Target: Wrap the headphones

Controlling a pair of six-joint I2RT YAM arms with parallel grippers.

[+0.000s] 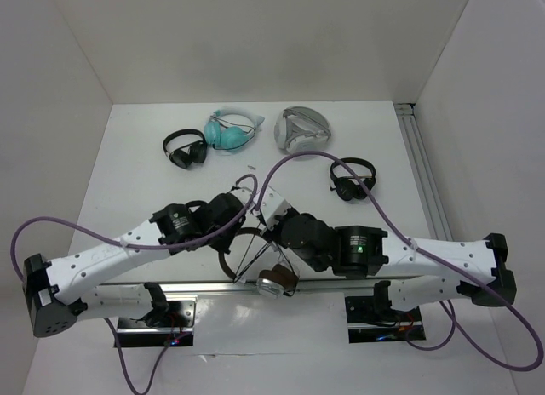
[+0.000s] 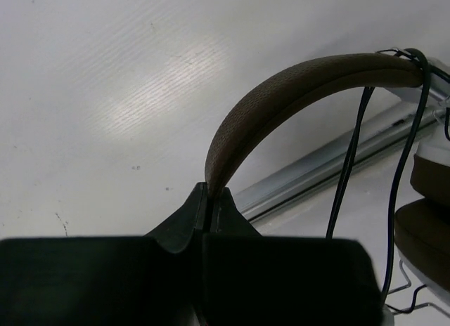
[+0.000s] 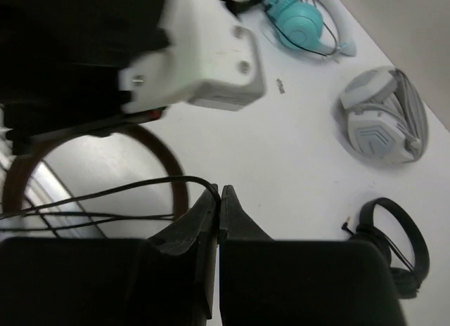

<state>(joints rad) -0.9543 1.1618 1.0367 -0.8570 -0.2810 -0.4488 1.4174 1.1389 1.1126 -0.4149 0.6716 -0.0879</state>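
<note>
Angling inward, left arm [image 1: 102, 254] jaws pinch the headphones [image 2: 281, 94] headband; right arm [image 1: 443, 254] jaws pinch its cable [image 3: 105, 193]

The top view looks down from above and behind the arm bases [image 1: 157, 310] over the whole table [image 1: 128, 182]. Each wrist view sits close behind its jaws: the left gripper [image 2: 209, 194] camera faces the headphones [image 2: 281, 94] just ahead, the right gripper [image 3: 219, 194] camera the table beyond; all share the headphones
</note>
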